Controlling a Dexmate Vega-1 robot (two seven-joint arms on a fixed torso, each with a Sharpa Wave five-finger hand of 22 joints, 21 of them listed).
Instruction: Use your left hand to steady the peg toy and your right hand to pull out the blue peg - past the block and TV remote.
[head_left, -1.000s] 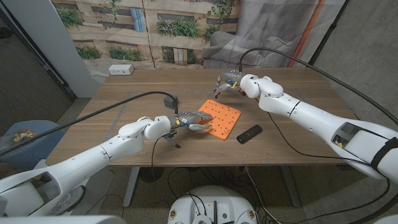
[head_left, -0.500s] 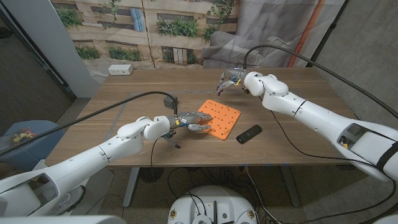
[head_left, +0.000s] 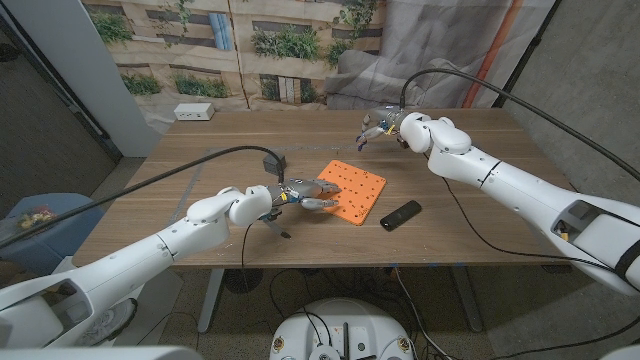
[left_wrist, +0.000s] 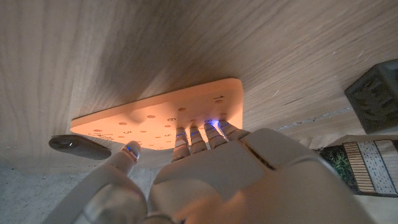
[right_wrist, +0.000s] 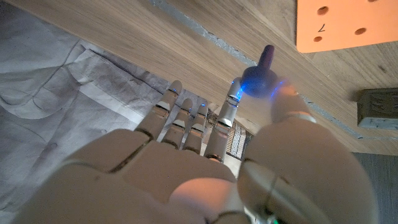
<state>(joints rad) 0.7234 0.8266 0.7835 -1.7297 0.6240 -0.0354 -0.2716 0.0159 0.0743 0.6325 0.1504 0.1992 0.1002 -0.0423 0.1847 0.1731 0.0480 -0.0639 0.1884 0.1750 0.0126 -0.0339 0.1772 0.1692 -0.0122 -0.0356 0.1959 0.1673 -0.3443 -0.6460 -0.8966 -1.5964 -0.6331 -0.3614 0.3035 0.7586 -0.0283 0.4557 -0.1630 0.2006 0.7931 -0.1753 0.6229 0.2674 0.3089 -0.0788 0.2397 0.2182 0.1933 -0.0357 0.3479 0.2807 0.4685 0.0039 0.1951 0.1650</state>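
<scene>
The orange peg board (head_left: 352, 190) lies mid-table, its holes bare. My left hand (head_left: 303, 195) presses its fingertips (left_wrist: 208, 127) on the board's (left_wrist: 155, 115) near-left edge. Beyond the board's far side, my right hand (head_left: 381, 126) is lifted above the table. There it pinches the blue peg (right_wrist: 262, 74) between thumb and a finger, the other fingers spread. A corner of the board (right_wrist: 336, 22) shows in the right wrist view. The black TV remote (head_left: 401, 214) lies just right of the board. The dark block (head_left: 272, 160) stands to the board's left.
A white box (head_left: 194, 112) sits at the table's far left corner. Cables run over the table to both arms. Grey cloth and a printed backdrop hang behind the far edge. The block (left_wrist: 376, 96) and remote (left_wrist: 81, 146) flank the board.
My right hand, holding the blue peg, has drifted right and slightly farther from the board. The left hand and the board have stayed put.
</scene>
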